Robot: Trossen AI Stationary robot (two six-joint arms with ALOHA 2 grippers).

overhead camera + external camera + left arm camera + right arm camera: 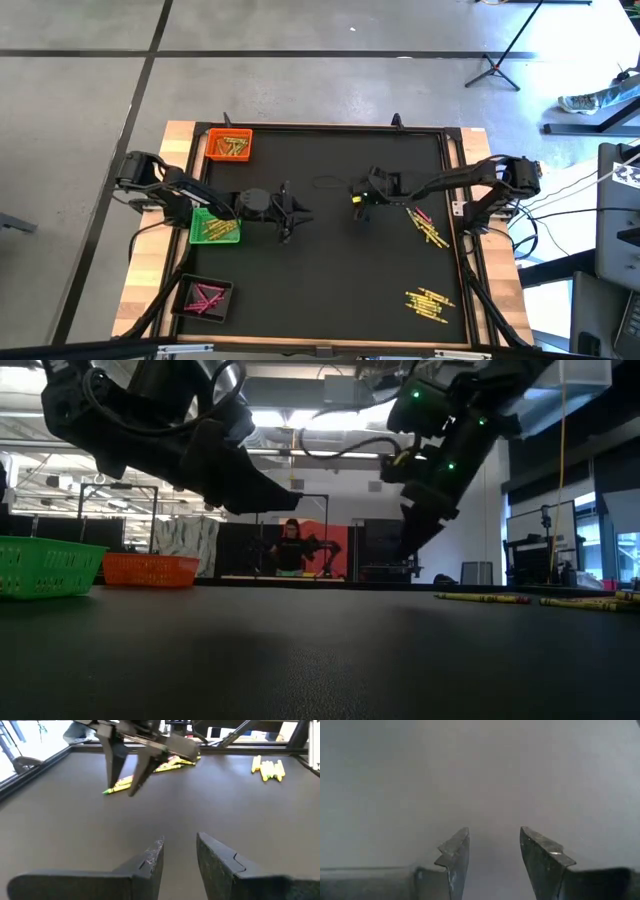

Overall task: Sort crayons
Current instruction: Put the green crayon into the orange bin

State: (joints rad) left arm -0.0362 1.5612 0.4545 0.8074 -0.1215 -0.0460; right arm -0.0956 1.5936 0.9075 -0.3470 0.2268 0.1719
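Note:
Loose crayons lie on the black mat in two heaps on the right: a mixed yellow and pink heap point(428, 225) and a yellow heap point(427, 303) nearer the front edge. Both heaps show in the left wrist view, one point(150, 770) behind my right gripper and one point(268, 768) farther off. My left gripper point(298, 212) hovers open above the mat's middle, holding nothing. My right gripper point(357, 206) faces it from the right, open and tipped down over bare mat point(480, 770), left of the mixed heap. It also shows in the left wrist view point(122, 789).
Three small trays stand along the left side: an orange tray point(228, 145) with yellow crayons at the far left, a green tray point(213, 227) with yellow crayons by my left arm, and a black tray point(205, 297) with pink crayons near the front. A person sits in the room behind point(290, 547).

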